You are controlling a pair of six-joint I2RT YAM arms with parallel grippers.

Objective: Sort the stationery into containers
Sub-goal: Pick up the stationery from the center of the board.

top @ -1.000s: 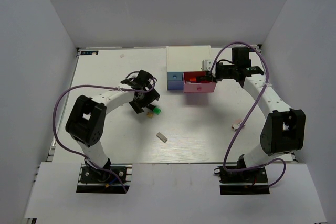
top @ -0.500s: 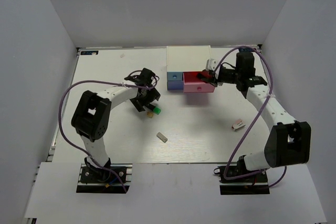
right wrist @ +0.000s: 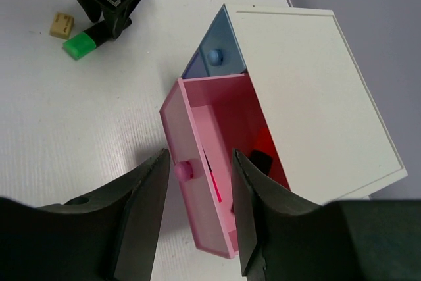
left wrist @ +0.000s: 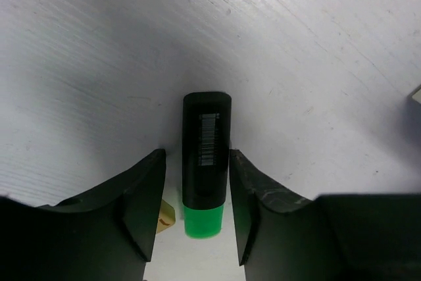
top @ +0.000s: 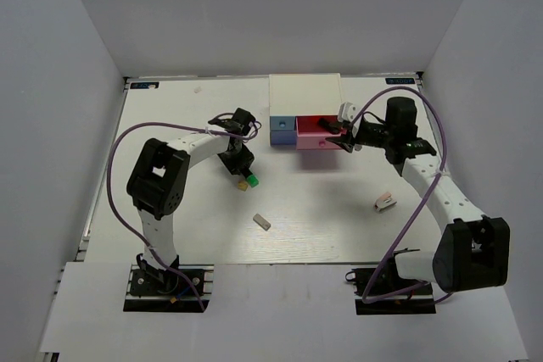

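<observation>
A black highlighter with a green cap [left wrist: 206, 162] lies on the table between my left gripper's [left wrist: 196, 157] fingers. The right finger touches its barrel and a narrow gap shows on the left side. From above, that gripper [top: 240, 167] stands over the highlighter [top: 249, 181]. My right gripper [right wrist: 199, 162] is open and empty. It hovers over the front panel of the pulled-out pink drawer [right wrist: 204, 129], with the knob [right wrist: 182, 171] between its fingers. A red-and-black marker [right wrist: 264, 153] lies inside that drawer [top: 321, 137].
The white drawer unit [top: 305, 91] stands at the back, its light blue drawer [top: 281, 130] shut. A small tan eraser [right wrist: 62, 24] sits beside the green cap. Another tan eraser [top: 262, 221] lies mid-table. A pinkish-white eraser [top: 384, 203] lies under the right arm.
My left gripper has come down around the green-capped highlighter and its jaws have narrowed a lot. The right arm has swung outward while its gripper stays at the pink drawer.
</observation>
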